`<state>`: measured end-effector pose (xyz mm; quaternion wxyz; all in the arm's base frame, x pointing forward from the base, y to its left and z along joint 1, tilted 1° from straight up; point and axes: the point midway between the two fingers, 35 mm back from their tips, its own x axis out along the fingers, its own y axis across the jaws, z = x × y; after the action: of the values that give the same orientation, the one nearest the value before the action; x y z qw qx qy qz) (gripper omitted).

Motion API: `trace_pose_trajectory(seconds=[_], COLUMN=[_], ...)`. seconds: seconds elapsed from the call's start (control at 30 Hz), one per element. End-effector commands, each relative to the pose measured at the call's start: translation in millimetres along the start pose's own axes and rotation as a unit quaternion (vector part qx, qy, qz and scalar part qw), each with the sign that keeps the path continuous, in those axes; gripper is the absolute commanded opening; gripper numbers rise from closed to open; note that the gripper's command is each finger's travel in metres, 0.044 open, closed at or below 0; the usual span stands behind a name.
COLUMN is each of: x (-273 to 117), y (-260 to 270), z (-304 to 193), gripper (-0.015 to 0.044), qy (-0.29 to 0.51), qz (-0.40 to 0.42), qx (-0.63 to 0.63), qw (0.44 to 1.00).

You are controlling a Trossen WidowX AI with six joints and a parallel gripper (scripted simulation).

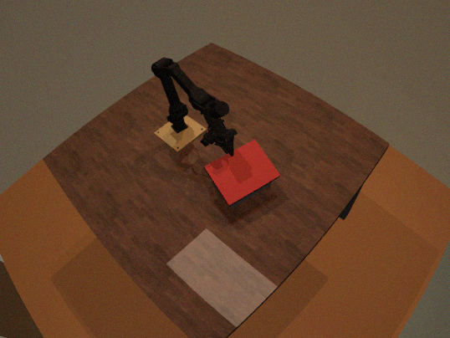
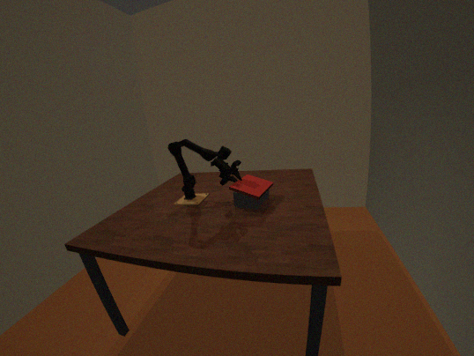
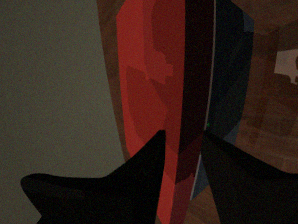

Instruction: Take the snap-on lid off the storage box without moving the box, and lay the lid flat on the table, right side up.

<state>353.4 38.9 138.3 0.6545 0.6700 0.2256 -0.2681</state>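
The red lid [image 1: 259, 163] [image 2: 257, 187] [image 3: 142, 45] lies over the dark blue-grey storage box [image 1: 253, 194] [image 2: 251, 202] [image 3: 231, 75]. It looks tilted, with its gripper-side edge raised; a thin pale line shows between lid and box in the wrist view. My gripper [image 1: 232, 155] [image 2: 240, 179] [image 3: 182, 136] is shut on the lid's edge nearest the arm base, one finger over the top face and the other at its underside. Whether the far edge touches the box is hidden. The box stands on the table [image 1: 125, 167] [image 2: 154, 238].
A pale rectangle [image 1: 222, 272] [image 3: 286, 65] lies on the table near its front edge in the top view, apart from the box. The arm stands on a yellow base plate [image 1: 192, 124] [image 2: 201, 198] beside the box.
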Motion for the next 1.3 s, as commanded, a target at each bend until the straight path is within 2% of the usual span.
trace_pose_trajectory(seconds=[0.0, 1.27], x=[-5.7, -17.4], y=[11.4, 67.5], z=[-0.4, -0.5], gripper=[0.0000, 0.0000], qy=[0.002, 0.002], qz=[0.009, 0.010], qx=[-0.001, -0.001], qw=[1.000, 1.000])
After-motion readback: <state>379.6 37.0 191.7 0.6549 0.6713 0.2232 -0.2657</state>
